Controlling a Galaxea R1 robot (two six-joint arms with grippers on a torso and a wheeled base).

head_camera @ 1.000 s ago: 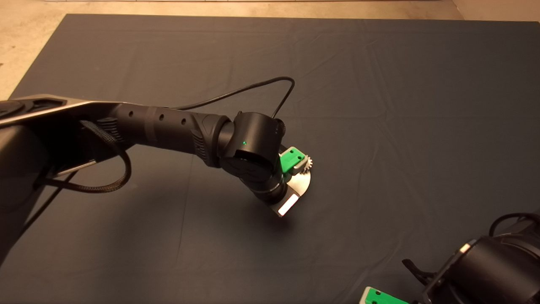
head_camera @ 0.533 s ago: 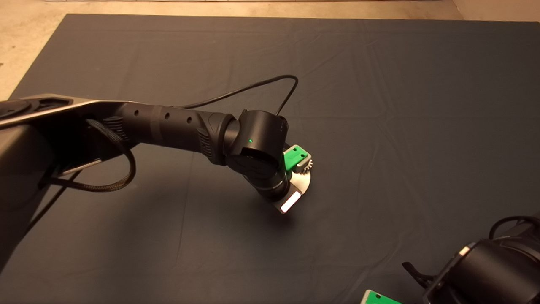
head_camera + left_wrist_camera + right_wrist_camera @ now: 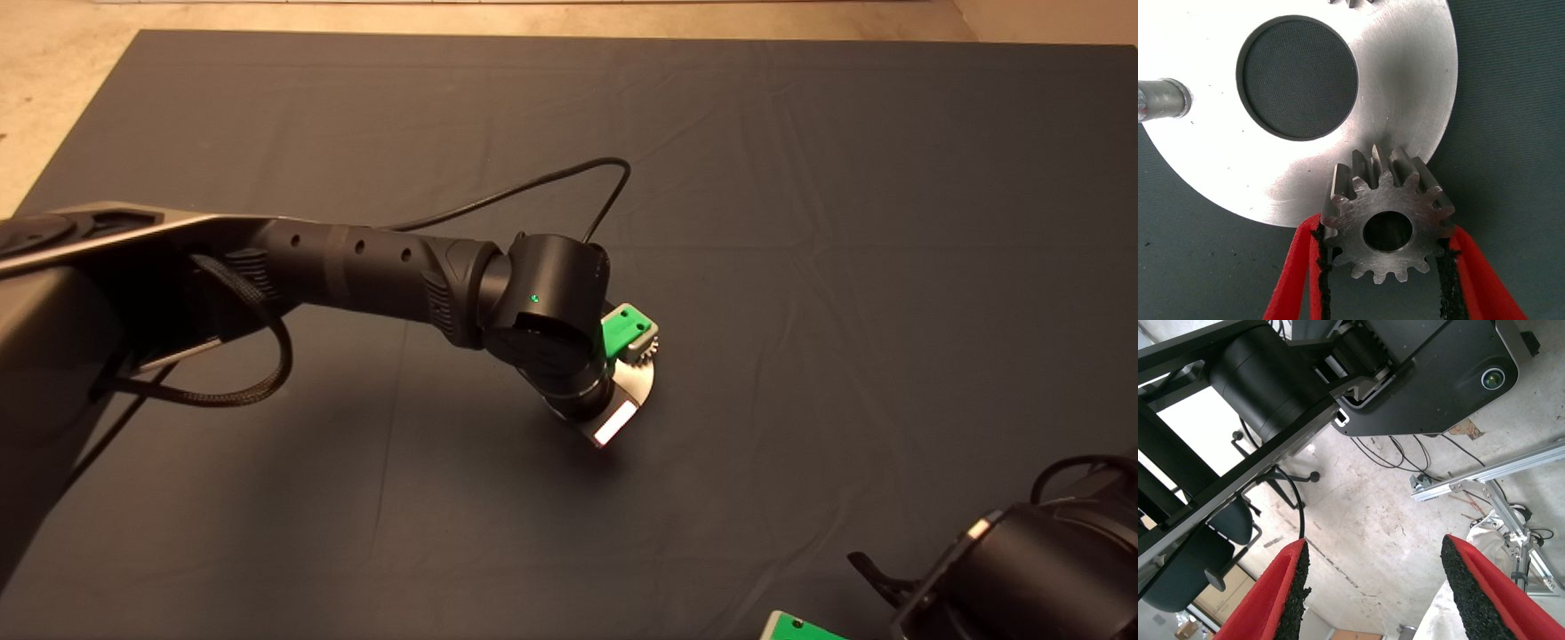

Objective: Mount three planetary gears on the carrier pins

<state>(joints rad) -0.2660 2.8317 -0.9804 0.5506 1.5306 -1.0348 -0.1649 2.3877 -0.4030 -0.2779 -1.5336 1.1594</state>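
A dark mat (image 3: 800, 222) covers the table, with pale floor showing past its far edge. The left arm (image 3: 356, 267) reaches in from the left side of the overhead view to the middle of the mat, a thin black cable (image 3: 533, 187) looping up from its wrist. The wrist body blocks most of the work area from above: only a sliver of the round silver disc (image 3: 642, 380) and a few teeth of a gear (image 3: 647, 348) show beyond the green housing of the left gripper (image 3: 629, 331).

The left wrist view shows far more. The left gripper (image 3: 1388, 273) has its two red fingers (image 3: 1301, 273) clamped on a small silvery gear (image 3: 1388, 223), black pads pressed against the teeth on opposite sides. The gear's flat face and its round centre bore look straight at the camera (so its axis runs along the line of sight, down toward the mat). The gear overlaps the outer edge of the disc (image 3: 1405, 100); whether it rests on the disc or hangs just above cannot be told. The disc lies flat, mat visible through its large centre hole. One bare carrier pin (image 3: 1163, 100) stands near the disc's rim, well apart from the held gear. Teeth of a second gear (image 3: 1353, 3) just show at the disc's far edge.

The right gripper (image 3: 800, 627) waits at the lower right edge of the overhead view. In its wrist view the right gripper (image 3: 1381, 593) has its fingers part open with nothing between them, facing a floor with cables, a metal frame and a chair.
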